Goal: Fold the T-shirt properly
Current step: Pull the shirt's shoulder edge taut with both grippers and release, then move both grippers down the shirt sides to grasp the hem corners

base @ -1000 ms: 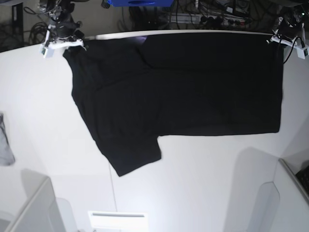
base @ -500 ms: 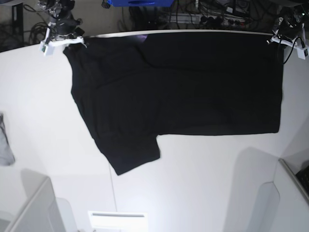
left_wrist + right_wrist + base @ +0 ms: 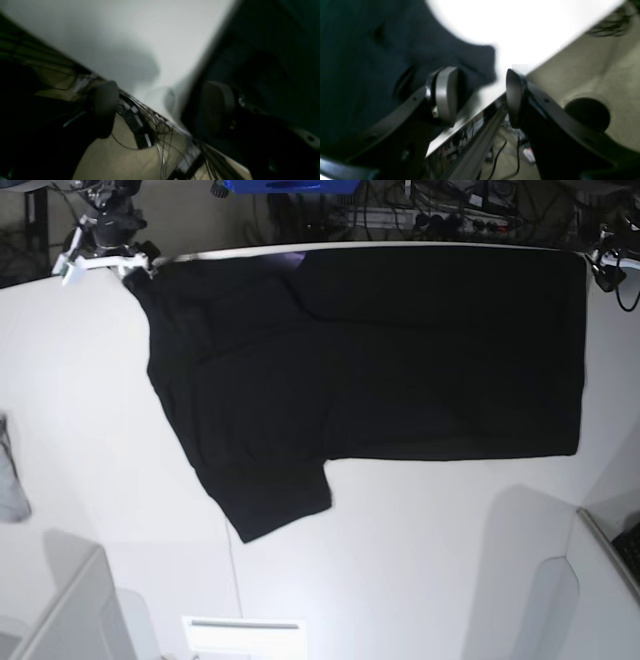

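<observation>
The black T-shirt [image 3: 370, 370] lies spread flat across the table [image 3: 420, 560] from nine to three o'clock, both the left gripper [image 3: 160, 107] and right gripper [image 3: 481, 96] with fingers apart, empty, at its far corners; a fold comes next, needing fresh grips.

We see a white table [image 3: 420, 540], a small grey cloth [image 3: 10, 480] at its left edge, and tangled cables [image 3: 420, 210] with a blue bin [image 3: 285, 186] behind it.
</observation>
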